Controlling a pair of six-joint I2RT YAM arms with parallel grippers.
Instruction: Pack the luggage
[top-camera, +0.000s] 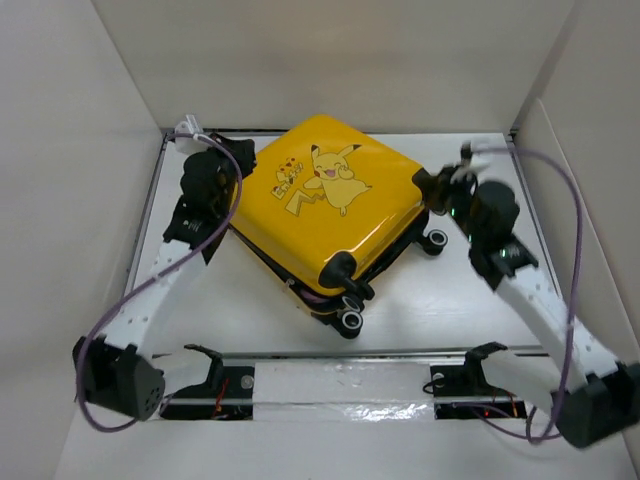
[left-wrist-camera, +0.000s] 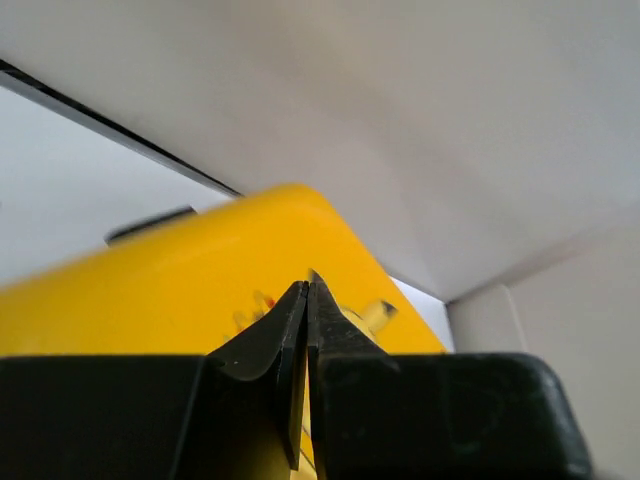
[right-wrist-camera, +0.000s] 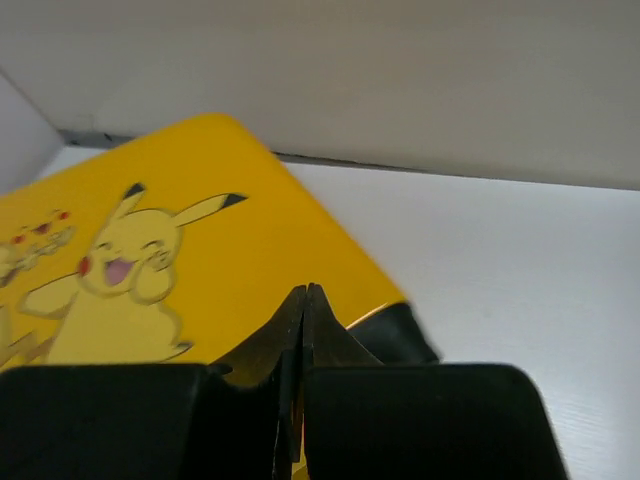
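- Left gripper (left-wrist-camera: 307, 300): black, jaws pressed shut, holding nothing.
- Bright-yellow hard-shell Pikachu luggage (top-camera: 330, 200): lies flat mid-table, between both grippers.
- Right gripper (right-wrist-camera: 305, 300): shut, empty. A push could likely skid the glossy, wheeled luggage sideways.

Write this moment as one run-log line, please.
luggage: lid down, print up, on table | left gripper: shut, empty, at its left side | right gripper: shut, empty, at its right side

The right tool (right-wrist-camera: 305, 293), tips together, low over the yellow luggage (right-wrist-camera: 225, 250), perhaps touching; white table (right-wrist-camera: 500, 260) beyond.
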